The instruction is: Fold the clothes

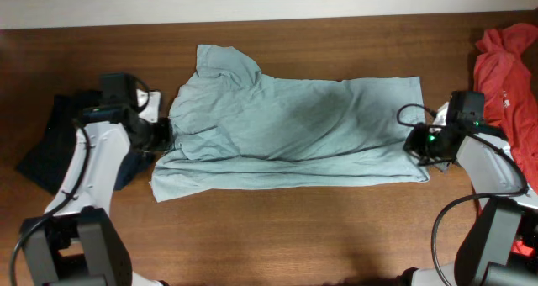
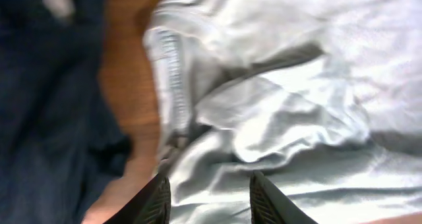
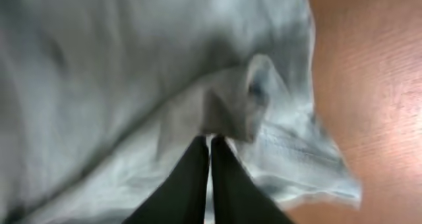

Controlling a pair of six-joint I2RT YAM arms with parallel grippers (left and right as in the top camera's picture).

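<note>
The pale grey-blue T-shirt [image 1: 294,130] lies across the middle of the table, folded lengthwise, with one sleeve sticking out at the back left. My left gripper [image 1: 164,133] is at the shirt's left end. In the left wrist view it [image 2: 210,199] is open, its fingers above rumpled cloth of the shirt [image 2: 283,112]. My right gripper [image 1: 414,143] is at the shirt's right end. In the right wrist view it [image 3: 211,148] is shut, pinching a raised fold of the shirt [image 3: 132,66] near its hem.
A dark navy garment [image 1: 46,147] lies at the left edge beside my left arm and also shows in the left wrist view [image 2: 39,105]. A red-orange garment [image 1: 504,76] lies at the right edge. Bare wooden table [image 1: 294,227] runs along the front.
</note>
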